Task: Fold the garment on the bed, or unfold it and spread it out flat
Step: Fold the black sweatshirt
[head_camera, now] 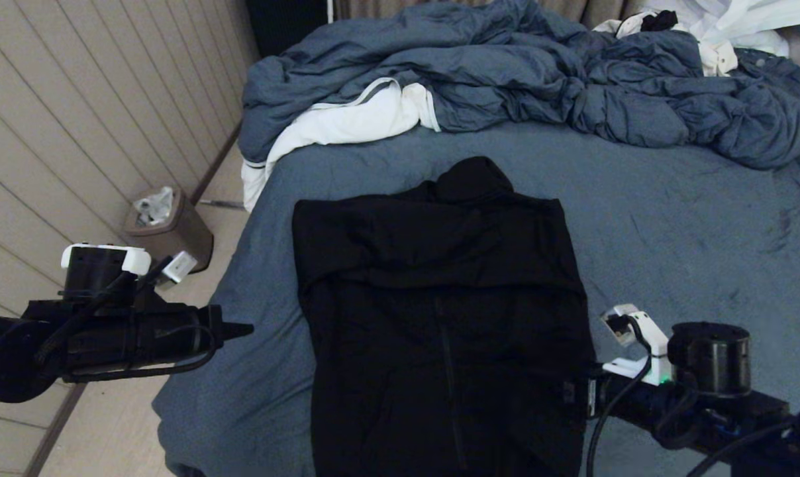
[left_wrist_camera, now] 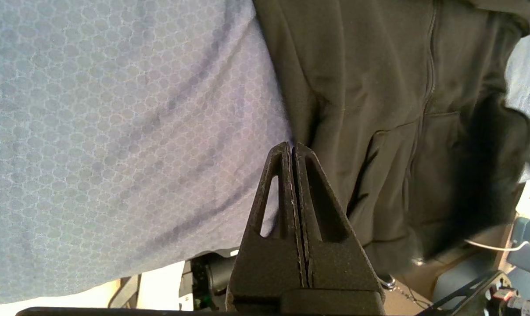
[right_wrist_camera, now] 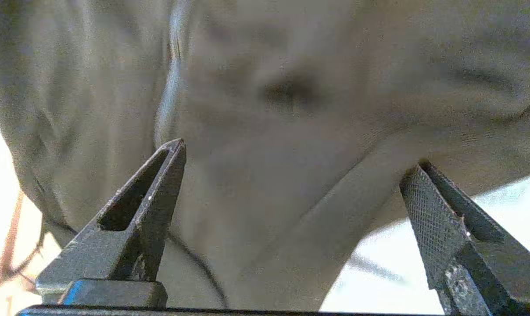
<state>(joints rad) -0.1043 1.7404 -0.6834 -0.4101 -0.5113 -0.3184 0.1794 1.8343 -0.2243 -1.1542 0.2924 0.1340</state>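
Right hand (right_wrist_camera: 291,175) gapes at black garment (head_camera: 440,318), sleeves folded; left hand (left_wrist_camera: 293,147) closed.

Garment (head_camera: 443,318) hem cut off by the head view's lower edge. Right gripper (right_wrist_camera: 291,175) tips hidden against black fabric in head view; cloth ahead of its spread jaws is blurred.

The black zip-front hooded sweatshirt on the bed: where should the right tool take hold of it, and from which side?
Probably the near right side edge of the black zip-front hooded sweatshirt, approached from the robot's right. The right tool is open at that edge, with fabric between its fingers, and the hoodie lies flat on the blue-grey bed sheet, so an edge pinch suits. The left tool is shut, off the left edge.
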